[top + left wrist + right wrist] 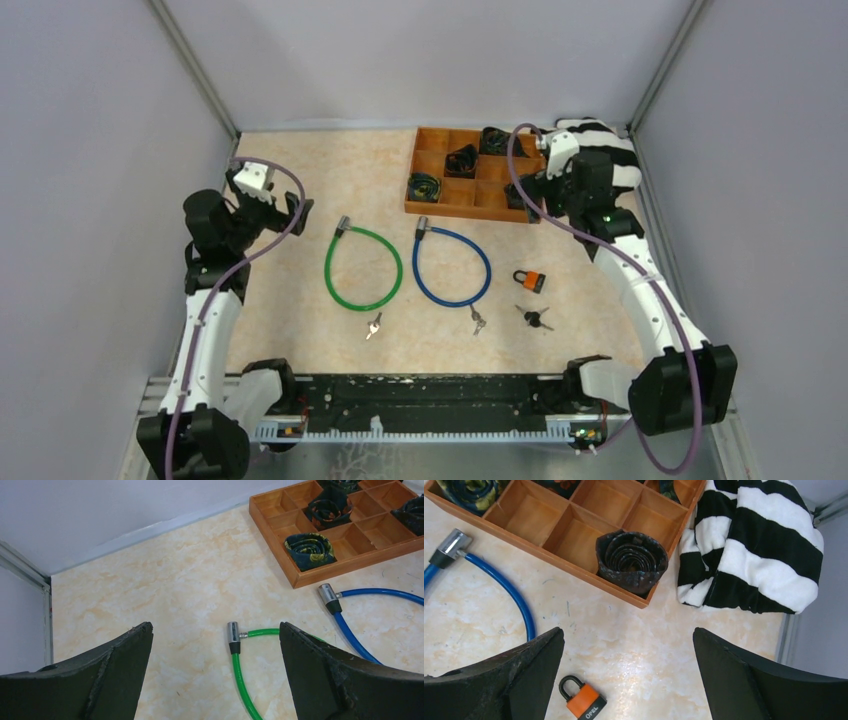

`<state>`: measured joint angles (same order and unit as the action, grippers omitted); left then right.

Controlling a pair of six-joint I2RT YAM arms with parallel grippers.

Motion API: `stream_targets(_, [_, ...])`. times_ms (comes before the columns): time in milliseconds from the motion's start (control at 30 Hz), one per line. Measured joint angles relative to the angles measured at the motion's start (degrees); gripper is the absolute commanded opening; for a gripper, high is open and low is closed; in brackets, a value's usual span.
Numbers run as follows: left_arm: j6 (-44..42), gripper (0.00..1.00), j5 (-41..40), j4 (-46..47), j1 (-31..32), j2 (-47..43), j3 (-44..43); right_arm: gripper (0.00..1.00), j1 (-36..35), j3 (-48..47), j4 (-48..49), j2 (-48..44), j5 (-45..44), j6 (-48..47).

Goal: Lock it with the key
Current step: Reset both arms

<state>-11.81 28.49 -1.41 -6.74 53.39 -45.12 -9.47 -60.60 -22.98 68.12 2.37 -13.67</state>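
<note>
A green cable lock (pixel 363 265) and a blue cable lock (pixel 452 265) lie as loops mid-table, and each has a small key below it (pixel 374 326) (pixel 478 321). An orange padlock (pixel 531 280) lies to the right with black-headed keys (pixel 535 318) below it. My left gripper (pixel 280 212) is open and empty, hovering left of the green lock's silver head (pixel 233 632). My right gripper (pixel 530 190) is open and empty, above the table near the tray, with the orange padlock (pixel 583 700) by its left finger.
A wooden compartment tray (pixel 470 205) with several rolled ties stands at the back right; one roll (pixel 631 562) sits in its near corner. A black-and-white striped cloth (pixel 600 150) lies beside it. Enclosure walls ring the table.
</note>
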Motion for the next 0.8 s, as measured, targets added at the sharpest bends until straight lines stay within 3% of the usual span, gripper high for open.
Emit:
stream_targets(500, [2.2, 1.00, -1.6, 1.5, 4.2, -3.8, 2.5, 0.99, 0.0, 14.7, 12.7, -14.4, 1.4, 5.9])
stream_targets(800, [2.3, 1.00, -1.8, 1.4, 4.5, -7.3, 5.1, 0.99, 0.0, 16.5, 14.2, -21.0, 0.9, 5.7])
